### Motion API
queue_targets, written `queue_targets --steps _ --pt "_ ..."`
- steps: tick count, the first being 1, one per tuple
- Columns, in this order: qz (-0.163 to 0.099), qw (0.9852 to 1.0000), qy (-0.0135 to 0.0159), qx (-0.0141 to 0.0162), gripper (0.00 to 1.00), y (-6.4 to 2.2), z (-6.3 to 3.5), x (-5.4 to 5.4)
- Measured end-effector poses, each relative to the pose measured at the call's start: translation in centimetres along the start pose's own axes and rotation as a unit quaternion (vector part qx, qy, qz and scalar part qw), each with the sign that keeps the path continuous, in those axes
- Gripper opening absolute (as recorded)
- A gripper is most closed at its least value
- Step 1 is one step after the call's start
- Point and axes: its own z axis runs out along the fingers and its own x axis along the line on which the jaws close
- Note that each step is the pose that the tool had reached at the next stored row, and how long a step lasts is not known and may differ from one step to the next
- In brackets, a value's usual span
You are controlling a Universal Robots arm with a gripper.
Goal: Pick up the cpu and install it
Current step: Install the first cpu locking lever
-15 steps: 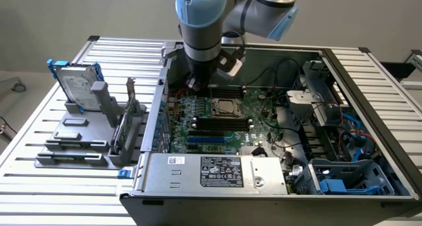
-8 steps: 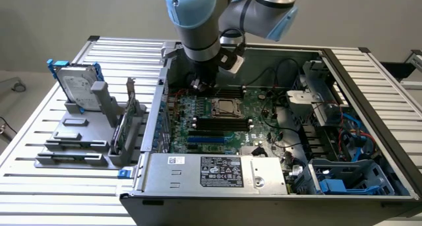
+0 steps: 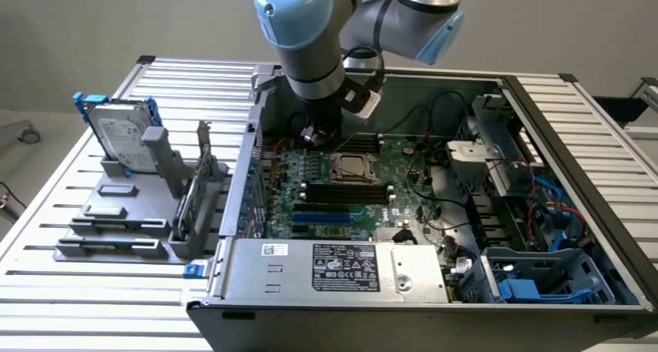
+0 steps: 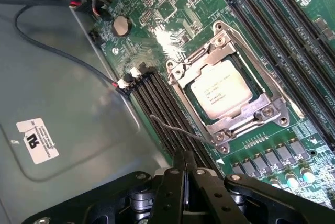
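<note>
The cpu [image 4: 221,89], a small silver square chip, lies flat inside the metal-framed socket [image 4: 267,113] on the green motherboard [image 4: 157,20]. In the exterior view the cpu [image 3: 352,165] sits mid-board inside the open computer case. My gripper [image 4: 186,167] hovers above the memory slots beside the socket, its black fingers [image 4: 172,182] pressed together with nothing between them. From outside, the gripper [image 3: 313,134] hangs under the blue-grey arm, just behind the socket toward the exterior view's left.
Black memory slots [image 4: 157,103] flank the socket on both sides. A thin wire lever [image 4: 172,128] sticks out at the socket's corner. Cables [image 4: 57,51] run over the grey case wall. A hard drive [image 3: 122,132] stands on a grey fixture outside the case. The power supply [image 3: 344,269] fills the near edge.
</note>
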Motion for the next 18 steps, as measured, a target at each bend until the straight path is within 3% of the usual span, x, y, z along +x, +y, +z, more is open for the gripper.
queue_targets --steps 5,11,18 --pt "0.001 1.0 -0.0002 -0.0009 0.11 -0.04 0.98 0.0" --pt "0.004 1.0 -0.0042 -0.0053 0.11 0.0 1.28 -0.1" --pt "0.039 0.999 -0.0055 -0.02 0.11 0.02 1.37 -0.1"
